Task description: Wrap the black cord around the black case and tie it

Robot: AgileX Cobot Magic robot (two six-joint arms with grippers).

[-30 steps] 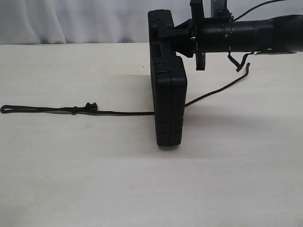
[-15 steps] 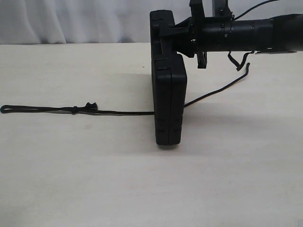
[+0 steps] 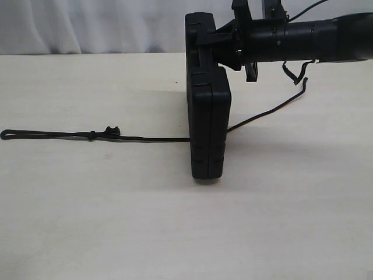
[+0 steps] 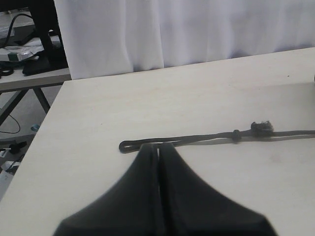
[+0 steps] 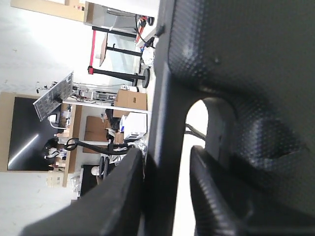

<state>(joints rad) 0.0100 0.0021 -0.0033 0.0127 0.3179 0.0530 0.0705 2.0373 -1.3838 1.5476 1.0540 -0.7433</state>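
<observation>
Black on black: the case (image 3: 208, 128) stands on its narrow edge on the bench (image 3: 175, 233), with the right tool (image 3: 220, 42) clamped on its handle bar at the top. The cord (image 3: 58, 135) lies flat, running from its loop at far left to the case's foot and out to the right; whether it passes under or behind, I cannot tell. The left tool (image 4: 158, 150), fingers pressed together and empty, hangs near the loop. If the clamp slips, the case could topple and trap the cord.

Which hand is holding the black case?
The right hand. It grips the case; the left hand is shut and holds nothing.
</observation>
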